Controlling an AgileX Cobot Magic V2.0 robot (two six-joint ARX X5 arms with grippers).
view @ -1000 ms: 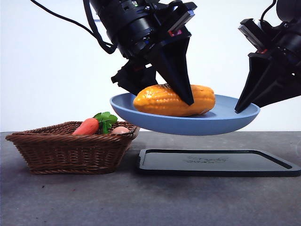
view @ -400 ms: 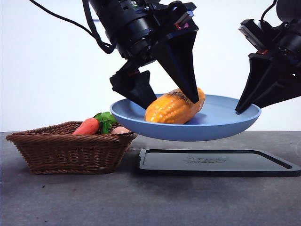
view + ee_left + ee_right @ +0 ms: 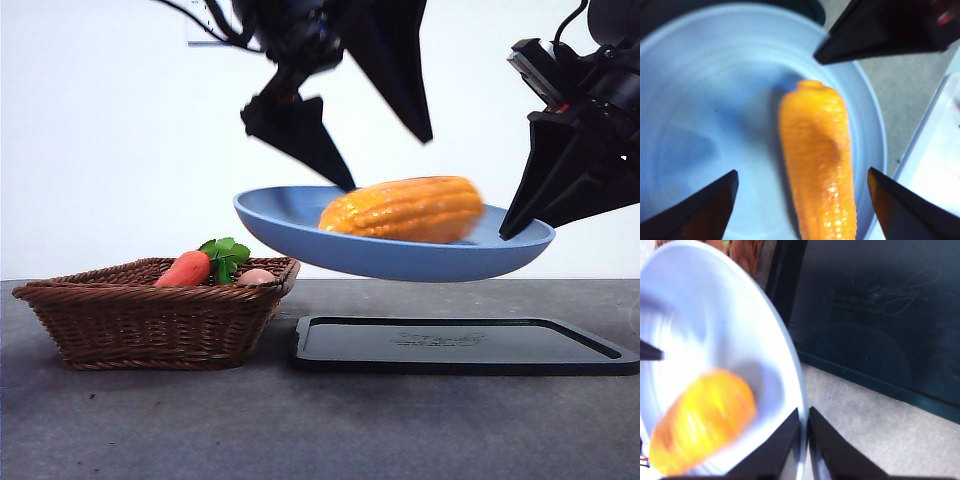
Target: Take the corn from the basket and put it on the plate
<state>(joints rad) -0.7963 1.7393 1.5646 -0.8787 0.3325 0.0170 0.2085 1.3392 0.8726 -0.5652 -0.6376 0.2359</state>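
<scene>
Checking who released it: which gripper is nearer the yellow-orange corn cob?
Left. The left gripper hangs open just above the yellow-orange corn cob, clear of it. The right gripper is shut on the round light-blue plate rim, beyond the cob's end.

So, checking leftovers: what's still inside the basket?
In the basket: a carrot with green leaves and a pale rounded item. Its walls hide the bottom.
</scene>
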